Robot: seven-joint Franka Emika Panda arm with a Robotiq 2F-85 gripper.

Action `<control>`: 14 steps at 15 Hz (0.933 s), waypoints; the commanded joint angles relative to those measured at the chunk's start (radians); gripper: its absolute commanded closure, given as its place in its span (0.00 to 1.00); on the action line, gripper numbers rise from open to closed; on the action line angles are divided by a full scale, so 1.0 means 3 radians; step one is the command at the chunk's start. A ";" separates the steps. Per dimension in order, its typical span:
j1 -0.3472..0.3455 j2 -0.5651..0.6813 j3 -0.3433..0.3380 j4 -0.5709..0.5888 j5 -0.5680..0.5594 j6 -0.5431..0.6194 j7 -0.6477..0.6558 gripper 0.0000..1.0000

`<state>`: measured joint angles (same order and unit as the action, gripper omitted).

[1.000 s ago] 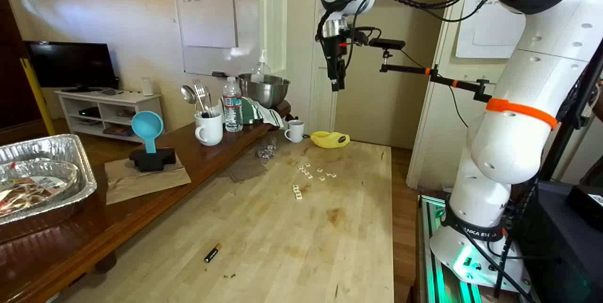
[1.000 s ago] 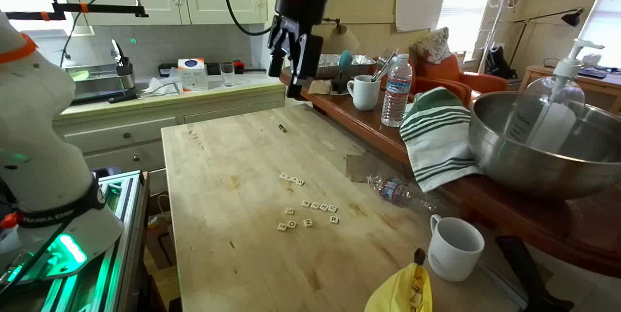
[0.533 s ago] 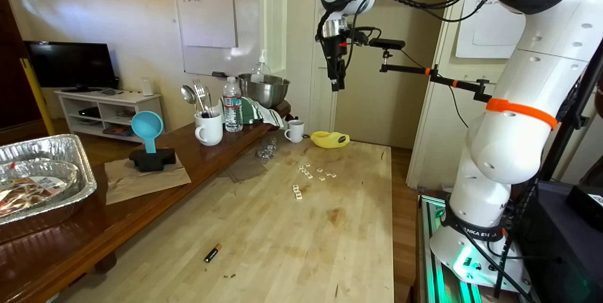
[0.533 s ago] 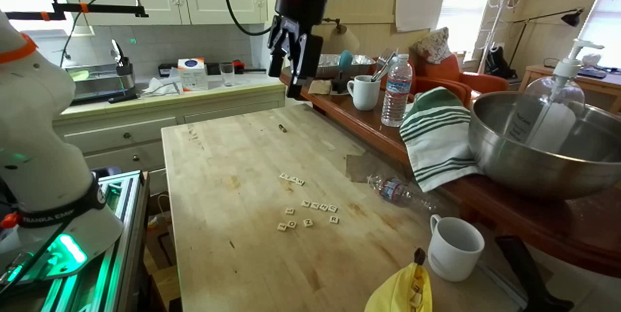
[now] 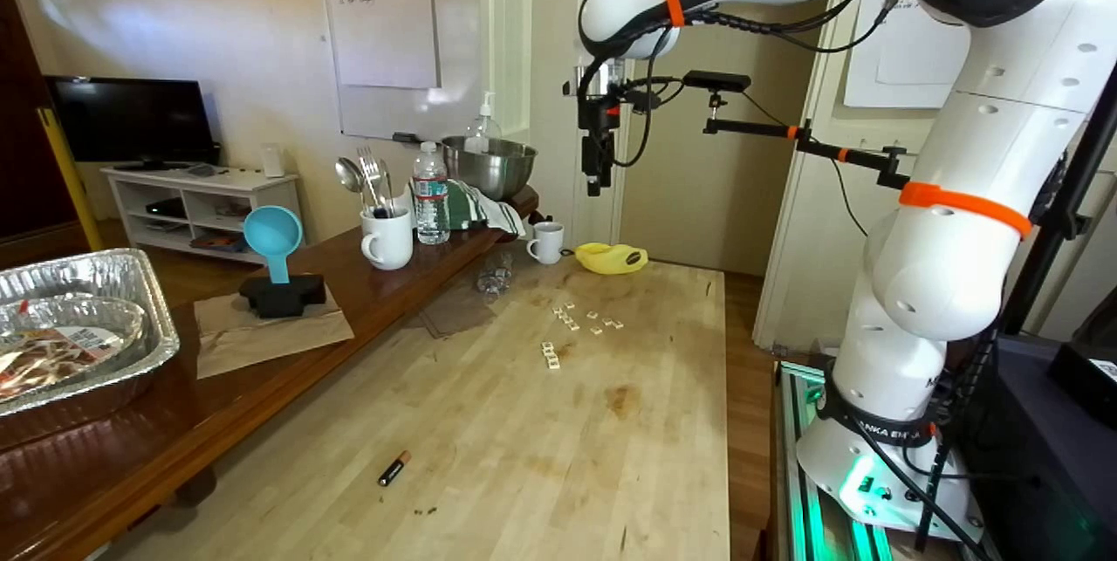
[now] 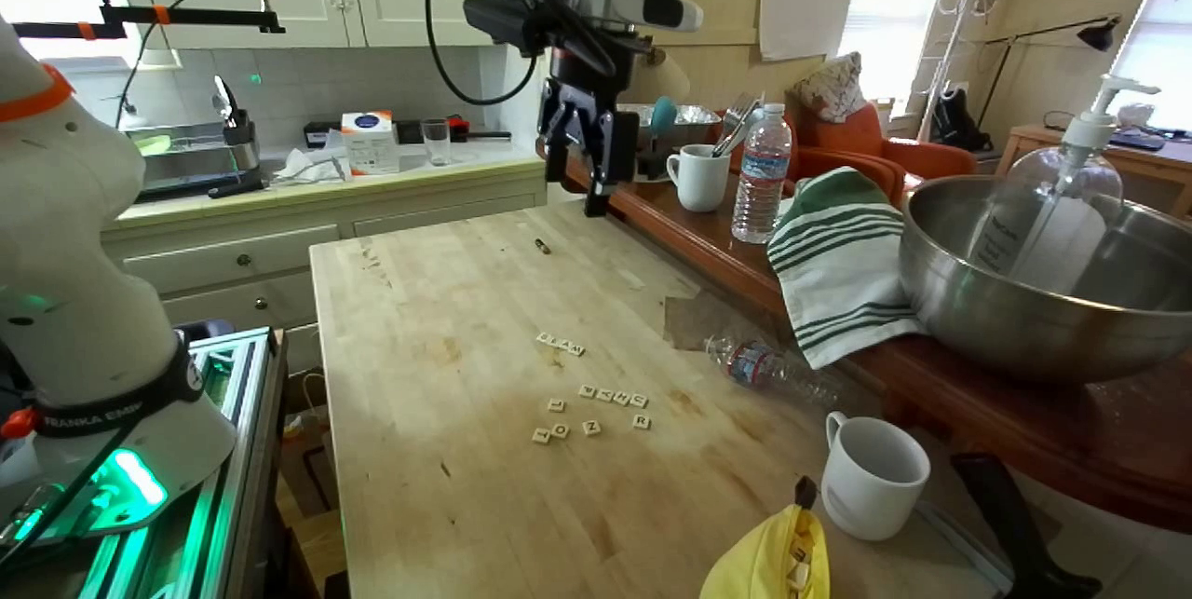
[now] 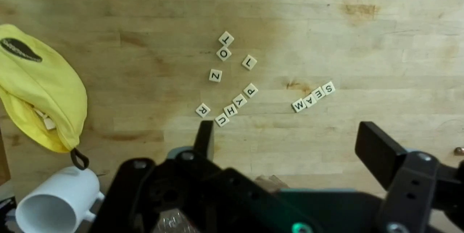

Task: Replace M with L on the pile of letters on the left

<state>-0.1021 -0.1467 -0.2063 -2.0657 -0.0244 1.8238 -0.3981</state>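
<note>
Your gripper (image 7: 284, 130) is released: its jaws stand wide apart, with bare wood of the bench (image 5: 541, 474) showing between them. It hangs well above the bench, pointing down, in both exterior views. The pile of letters (image 7: 317, 94) lies in from the edges, four tiles in a close line: S, E, A and M. The S tile (image 7: 328, 88) sits toward the long edge beside the arm (image 5: 1003, 125), and the M tile (image 7: 299, 105) sits toward the long edge along the brown counter (image 6: 1071, 436). Your L tile (image 7: 249, 62) lies loose, closer to the arm-side edge than M is and farther toward the short edge with the yellow pouch (image 7: 50, 77). Near L you see the O tile (image 7: 224, 53) and the T tile (image 7: 226, 38), just beside each other, while the P, Y, H and U tiles (image 7: 239, 100) slant in a line on its counter side. The R tile (image 7: 202, 110) and an N-or-Z tile (image 7: 215, 75) lie nearer the pouch. A white mug (image 7: 72, 186) stands upright near the corner where that short edge meets the counter-side edge, and a battery (image 5: 394, 468) lies toward the opposite short edge.
</note>
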 commanded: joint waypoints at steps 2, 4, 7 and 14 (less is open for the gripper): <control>0.0044 -0.0009 0.0129 -0.0523 0.0096 0.0967 -0.0038 0.00; 0.0077 0.0035 0.0184 -0.0719 0.0114 0.1380 -0.0069 0.00; 0.0125 0.0169 0.0256 -0.0950 0.0089 0.1875 -0.0197 0.00; 0.0126 0.0351 0.0343 -0.1048 0.0080 0.1933 -0.0288 0.00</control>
<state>-0.0590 -0.0407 -0.1088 -2.3814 0.0002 2.4063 -0.4858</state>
